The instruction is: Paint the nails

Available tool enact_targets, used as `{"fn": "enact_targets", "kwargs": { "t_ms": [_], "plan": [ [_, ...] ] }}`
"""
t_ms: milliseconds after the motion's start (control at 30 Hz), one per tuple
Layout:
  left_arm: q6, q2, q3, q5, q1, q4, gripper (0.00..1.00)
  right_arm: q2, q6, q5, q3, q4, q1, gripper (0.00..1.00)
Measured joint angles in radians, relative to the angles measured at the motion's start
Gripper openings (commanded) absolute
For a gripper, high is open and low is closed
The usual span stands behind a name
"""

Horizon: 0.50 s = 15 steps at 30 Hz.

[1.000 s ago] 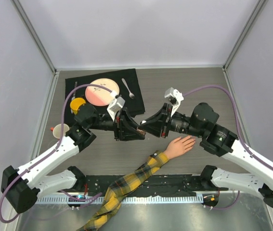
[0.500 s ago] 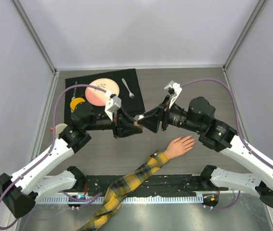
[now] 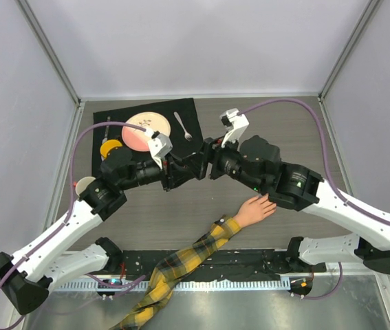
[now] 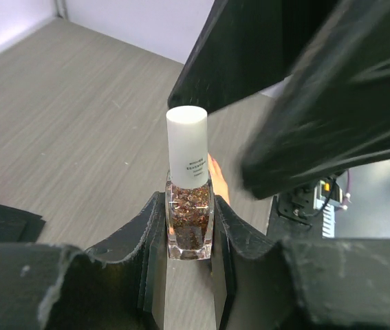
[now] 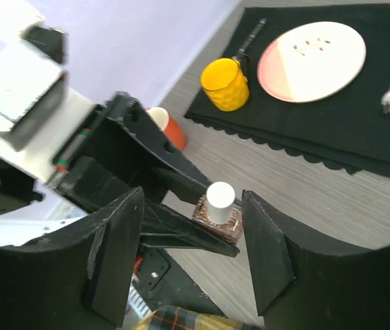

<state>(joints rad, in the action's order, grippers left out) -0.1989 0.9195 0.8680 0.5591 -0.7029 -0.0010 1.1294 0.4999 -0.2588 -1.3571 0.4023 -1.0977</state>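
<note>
At the near edge a plaid sleeve leads to the mannequin hand, which lies flat below the right arm, its nails too small to make out from above. Beyond it the left gripper is clenched on an upright glitter polish bottle. The right gripper is spread wide either side of the bottle's white cap and seemingly not touching it. Farthest back is a black placemat with a plate.

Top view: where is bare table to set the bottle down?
Free: the far right table between placemat and right wall; the strip between left arm and plaid sleeve. Crowded: the centre, where left gripper and right gripper meet at the bottle.
</note>
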Motion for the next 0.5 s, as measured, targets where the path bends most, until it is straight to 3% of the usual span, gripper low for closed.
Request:
{"fn": "enact_targets", "kwargs": {
  "t_ms": [67,133,300,367,500],
  "plan": [
    [0.003,-0.014,0.000,-0.022,0.000,0.000,0.00,0.037,0.000,-0.058,-0.032,0.028,-0.025,0.46],
    [0.003,-0.030,0.000,-0.039,0.000,0.000,0.00,0.070,0.004,-0.105,-0.055,0.051,-0.039,0.42],
    [0.003,-0.044,-0.003,-0.060,0.000,0.001,0.00,0.104,0.013,-0.149,-0.072,0.071,-0.048,0.20],
    [0.001,-0.044,-0.003,-0.059,0.000,0.000,0.00,0.103,0.010,-0.150,-0.072,0.074,-0.051,0.01],
    [-0.010,-0.044,-0.003,-0.003,0.004,0.003,0.00,0.083,-0.049,-0.080,-0.055,0.062,-0.049,0.01]
  ]
}}
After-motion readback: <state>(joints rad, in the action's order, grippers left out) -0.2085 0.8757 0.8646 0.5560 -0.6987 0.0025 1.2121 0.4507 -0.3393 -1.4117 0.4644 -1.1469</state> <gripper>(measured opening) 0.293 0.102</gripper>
